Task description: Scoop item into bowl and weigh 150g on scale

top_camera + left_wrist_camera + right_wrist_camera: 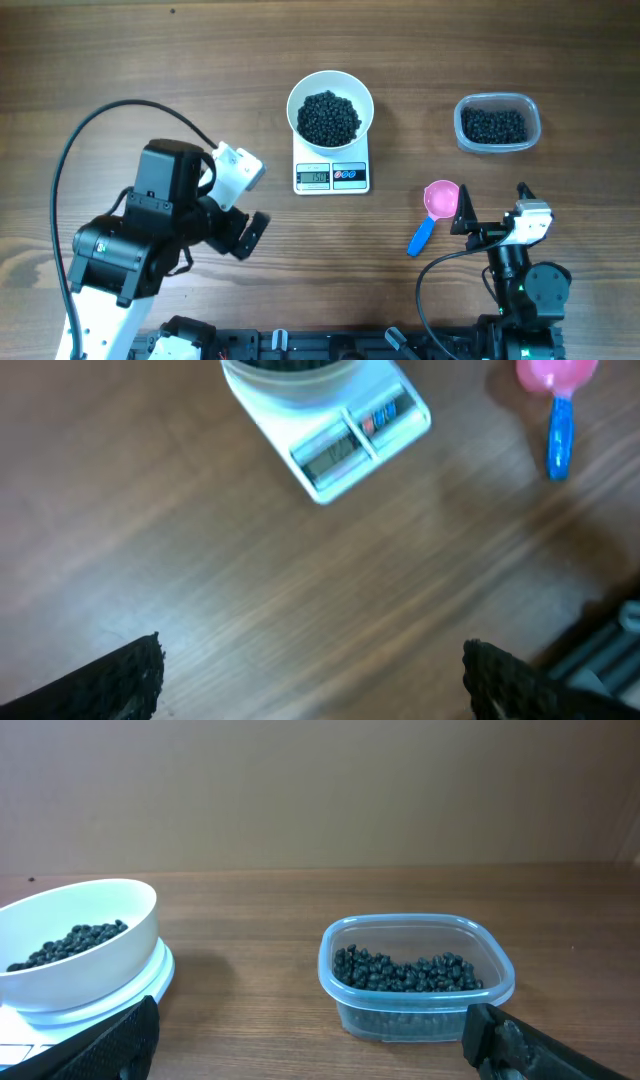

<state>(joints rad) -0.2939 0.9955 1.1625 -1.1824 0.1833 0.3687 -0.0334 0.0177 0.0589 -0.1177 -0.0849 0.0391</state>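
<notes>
- The left claw is wide open and holds nothing. Its two black fingers hang over bare wood.
- The right claw is also wide open, empty, and touches nothing.
- The small round black beads make a dark pile inside the bowl. The bowl is white, round and smooth, and it stands on the scale.
- The scale is white and square, with a grey display and small coloured buttons on its front. The digits are too small to read.
- More of the beads lie in a clear plastic tub with rounded corners, well apart to the right of the bowl.
- A scoop with a pink cup and a blue handle lies on the brown wooden table, between the scale and the right claw.
- The left arm is bent at the left side, and its claw looks down toward the scale.
- The right arm sits low at the right front. Its claw is level and points toward the tub.
</notes>
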